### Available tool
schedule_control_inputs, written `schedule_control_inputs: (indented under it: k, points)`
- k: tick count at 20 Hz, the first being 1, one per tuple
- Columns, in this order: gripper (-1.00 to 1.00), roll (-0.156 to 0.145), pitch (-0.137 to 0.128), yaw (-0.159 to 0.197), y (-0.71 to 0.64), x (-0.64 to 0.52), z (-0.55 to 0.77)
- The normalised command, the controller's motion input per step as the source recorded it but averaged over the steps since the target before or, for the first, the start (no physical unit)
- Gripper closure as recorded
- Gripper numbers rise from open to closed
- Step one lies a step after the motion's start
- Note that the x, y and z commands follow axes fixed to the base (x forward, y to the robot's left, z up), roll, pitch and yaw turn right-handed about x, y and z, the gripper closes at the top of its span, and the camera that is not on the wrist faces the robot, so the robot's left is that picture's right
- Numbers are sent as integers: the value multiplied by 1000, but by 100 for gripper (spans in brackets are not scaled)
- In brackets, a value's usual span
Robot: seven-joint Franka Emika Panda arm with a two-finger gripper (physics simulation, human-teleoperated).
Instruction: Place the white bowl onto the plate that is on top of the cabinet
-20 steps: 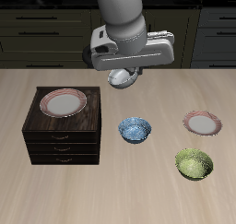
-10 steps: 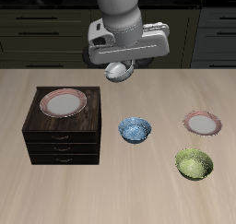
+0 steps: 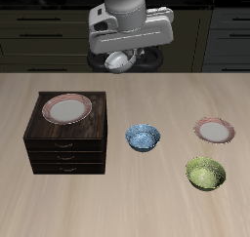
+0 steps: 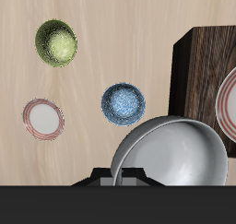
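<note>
The white bowl [image 3: 118, 60] hangs tilted under my gripper [image 3: 124, 56], high above the table's back part. The gripper is shut on its rim. In the wrist view the bowl [image 4: 175, 154] fills the space right by the fingers, its plain white inside showing. The plate [image 3: 66, 108] with the wide reddish-pink rim lies on top of the dark-brown cabinet [image 3: 66, 143], which stands nearer the front than the gripper and off to one side. In the wrist view the cabinet [image 4: 198, 76] and an edge of the plate [image 4: 228, 100] show beside the bowl.
A blue-patterned bowl [image 3: 143, 137] sits on the table beside the cabinet. A green bowl [image 3: 205, 174] stands near the front edge, with a smaller pink-rimmed plate [image 3: 214, 131] behind it. All three show in the wrist view: blue bowl [image 4: 123, 104], green bowl [image 4: 56, 42], small plate [image 4: 43, 117].
The gripper has risen with the white bowl and shifted a little toward the cabinet's side. Nothing on the table has moved.
</note>
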Motion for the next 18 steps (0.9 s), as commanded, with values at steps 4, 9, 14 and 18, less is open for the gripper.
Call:
schedule_control_inputs:
  k: [4, 9, 14, 18]
  points:
    - [100, -67, -80, -27, -574, 33, 469]
    - [100, -63, -52, -29, -478, 109, 241]
    - [100, -49, -10, -26, -520, 132, 116]
    - [100, 2, -5, 35, -148, 47, 31]
